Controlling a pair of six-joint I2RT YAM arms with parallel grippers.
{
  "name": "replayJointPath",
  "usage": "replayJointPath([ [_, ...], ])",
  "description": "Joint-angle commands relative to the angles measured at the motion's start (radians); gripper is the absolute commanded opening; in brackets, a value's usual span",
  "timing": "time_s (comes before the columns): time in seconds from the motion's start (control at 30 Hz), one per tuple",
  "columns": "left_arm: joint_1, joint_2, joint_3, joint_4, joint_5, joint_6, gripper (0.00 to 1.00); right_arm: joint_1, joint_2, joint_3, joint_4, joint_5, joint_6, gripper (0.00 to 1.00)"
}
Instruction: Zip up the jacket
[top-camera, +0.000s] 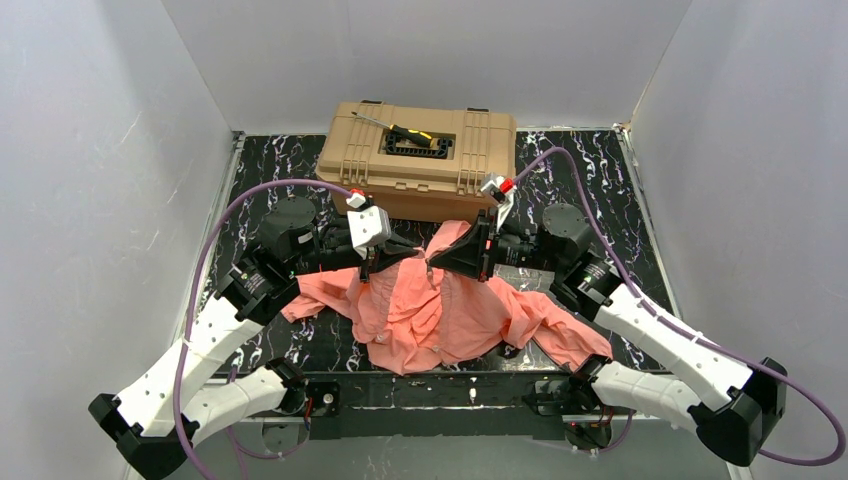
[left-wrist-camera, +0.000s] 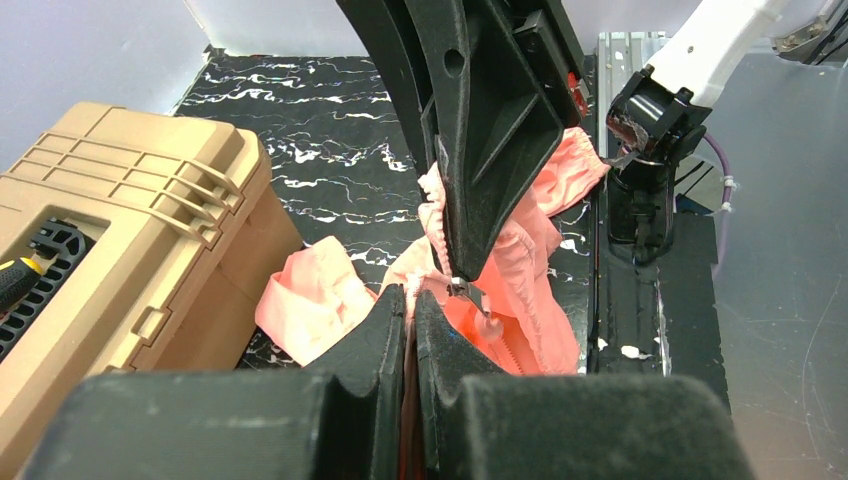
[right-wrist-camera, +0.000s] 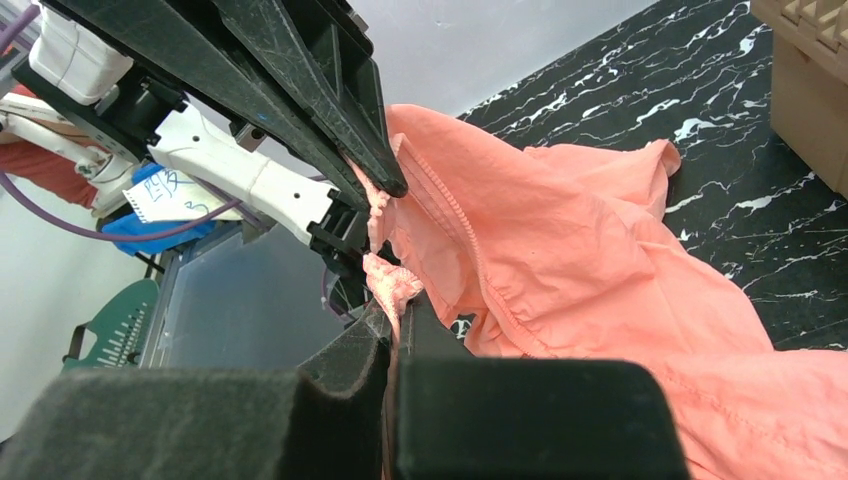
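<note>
while left end effector (left-wrist-camera: 411, 302) and right end effector (right-wrist-camera: 393, 318) clench it, jacket (top-camera: 430, 315) sags between.

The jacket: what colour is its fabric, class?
Salmon pink; the jacket shows best in the right wrist view.

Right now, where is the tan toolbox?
In the top view, the tan toolbox sits at the far middle of the table, directly behind the jacket.
</note>
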Motion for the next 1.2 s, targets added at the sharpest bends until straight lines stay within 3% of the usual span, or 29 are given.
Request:
replayJointPath([
  [0.0, -0.004, -0.021, 0.04, -0.007, 0.003, 0.006, 0.0, 0.005, -0.031, 0.023, 0.069, -0.004, 0.006, 0.01],
  [1.17, -0.012, -0.015, 0.042, -0.012, 0.026, 0.01, 0.0, 0.005, 0.017, 0.053, 0.084, -0.014, 0.021, 0.01],
])
